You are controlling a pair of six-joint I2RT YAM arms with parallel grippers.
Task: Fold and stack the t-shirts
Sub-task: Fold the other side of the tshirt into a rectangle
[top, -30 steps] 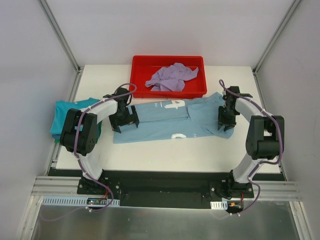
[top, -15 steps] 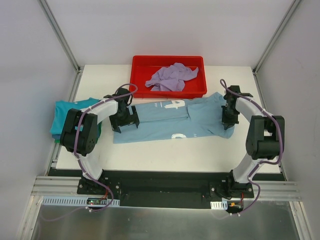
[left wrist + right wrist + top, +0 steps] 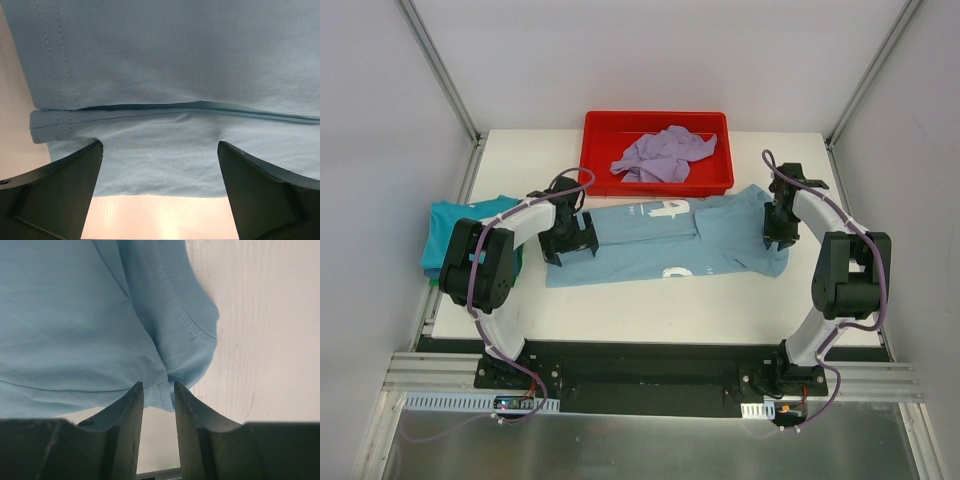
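Stack started at left of the top view: teal t-shirt (image 3: 448,222) lies folded at the table's left edge, with a dark green t-shirt (image 3: 518,264) edge peeking out under it. We judge those two done.

Left gripper (image 3: 160,200) hangs low over the left hem of the light blue t-shirt (image 3: 650,248), jaws spread wide, nothing held. The wrist view shows one layer of hem lying over another.

The light blue t-shirt sits centre frame, laid out lengthways and flat on the table, white print up. It looks partly folded along its upper side, so we call it mid-fold and not stacked yet.

Above it, upper centre, red tray (image 3: 657,118) holds the lavender t-shirt (image 3: 665,155), crumpled and not started.

Right gripper (image 3: 158,386) is at the shirt's right end, jaws drawn close with a thin slit between them and the sleeve edge right at the tips. We cannot tell if cloth is pinched.

The table (image 3: 650,305) is white and matte with faint grain. Plain pale walls with metal struts stand on three sides, and a black base rail (image 3: 640,375) runs along the bottom of the frame.
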